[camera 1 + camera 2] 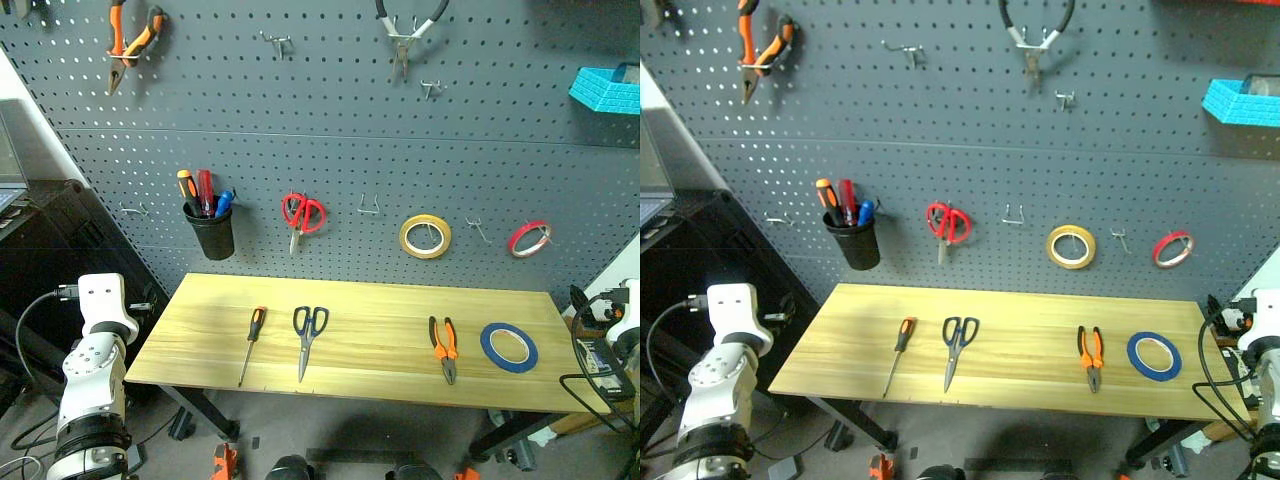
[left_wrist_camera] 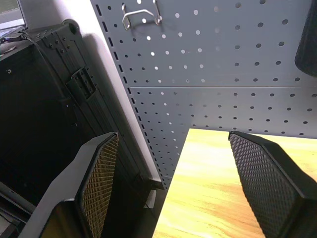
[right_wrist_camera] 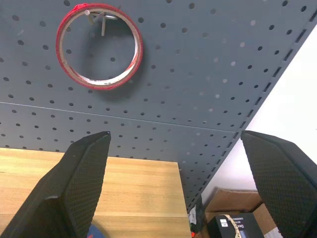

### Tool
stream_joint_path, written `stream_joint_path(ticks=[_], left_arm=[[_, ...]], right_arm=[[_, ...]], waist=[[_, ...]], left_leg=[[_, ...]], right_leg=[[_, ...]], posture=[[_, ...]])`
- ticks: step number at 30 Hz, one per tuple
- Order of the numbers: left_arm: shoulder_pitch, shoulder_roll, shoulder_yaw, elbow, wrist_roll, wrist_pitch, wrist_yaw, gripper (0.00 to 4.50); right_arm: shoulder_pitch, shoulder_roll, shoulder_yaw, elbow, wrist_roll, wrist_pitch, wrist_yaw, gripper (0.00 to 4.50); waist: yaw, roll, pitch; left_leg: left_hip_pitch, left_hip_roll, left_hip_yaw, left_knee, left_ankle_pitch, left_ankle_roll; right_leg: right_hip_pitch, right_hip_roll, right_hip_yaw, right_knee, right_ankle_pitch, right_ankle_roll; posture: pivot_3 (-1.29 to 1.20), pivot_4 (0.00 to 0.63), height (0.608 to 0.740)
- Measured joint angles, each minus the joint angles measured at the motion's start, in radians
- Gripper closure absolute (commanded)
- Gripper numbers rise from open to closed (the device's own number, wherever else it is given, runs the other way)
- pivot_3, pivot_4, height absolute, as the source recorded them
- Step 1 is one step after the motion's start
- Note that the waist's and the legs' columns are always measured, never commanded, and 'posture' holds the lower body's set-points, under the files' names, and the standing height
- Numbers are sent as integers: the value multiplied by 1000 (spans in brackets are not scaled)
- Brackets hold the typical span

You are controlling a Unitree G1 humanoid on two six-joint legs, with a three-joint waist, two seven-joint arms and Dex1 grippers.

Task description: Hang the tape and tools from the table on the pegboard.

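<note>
Lying on the table [image 1: 200, 345] below the pegboard [image 1: 340, 130] are all four loose items in one row. Taking the dark-blue-handled scissors [image 1: 308, 338] as the landmark: the screwdriver [image 1: 252, 343] lies just to their left, handle toward the board, tip toward the front edge. The orange-and-black pliers [image 1: 445, 347] lie well to the right of the scissors, and the blue tape [image 1: 508, 347] sits farther right again, flat on the wood, near the table's right end. None of them touches another.

On the board above and behind the scissors hang red-handled scissors [image 1: 303, 215]; to the left of those is a black cup [image 1: 211, 232] with pens and drivers standing in it, to their right a yellow tape ring [image 1: 425, 236] and then a red tape ring [image 1: 529, 238]. Higher up hang orange pliers [image 1: 130, 45] and black-and-white pliers [image 1: 405, 35], with a blue basket [image 1: 606, 90] at the far right.

The left gripper [image 2: 171, 186] stands partly open and empty off the table's left end, facing the board's edge. The right gripper [image 3: 176, 183] is spread wider, holding nothing, off the table's right end beneath the red tape ring.
</note>
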Motion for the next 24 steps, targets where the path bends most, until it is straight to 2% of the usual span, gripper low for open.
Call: stream_joint_path(ticks=[12,15,18,20,24], left_arm=[[42,6,-9,-44,21,-24,-20,720],[90,8,-55,-145,23,-14,-88,720],[134,3,-133,-325,8,39,-185,720],[147,-2,-176,-424,-5,89,-229,720],[144,-17,-257,-573,-28,231,-284,720]], right_arm=[[25,3,1,-18,0,7,12,0],[88,27,16,-114,2,38,33,0],[188,84,45,-295,32,127,48,0],[264,104,67,-422,44,205,50,0],[418,103,115,-683,54,406,57,0]], waist=[[0,0,0],[1,0,0],[5,1,1],[6,3,6],[1,7,34]], left_leg=[[0,0,0,-1,0,0],[0,0,0,-1,0,0],[0,1,0,0,0,-1],[-1,1,1,0,-4,-6],[-1,2,3,0,-4,-6]], right_leg=[[1,0,0,0,0,0],[1,0,0,1,-1,-1],[0,0,0,1,-1,-2],[-2,-1,0,1,-1,-2],[-4,-2,2,2,-1,-2]], posture=[[4,0,740],[-7,0,740],[-25,24,740],[-61,69,740],[-115,132,740]])
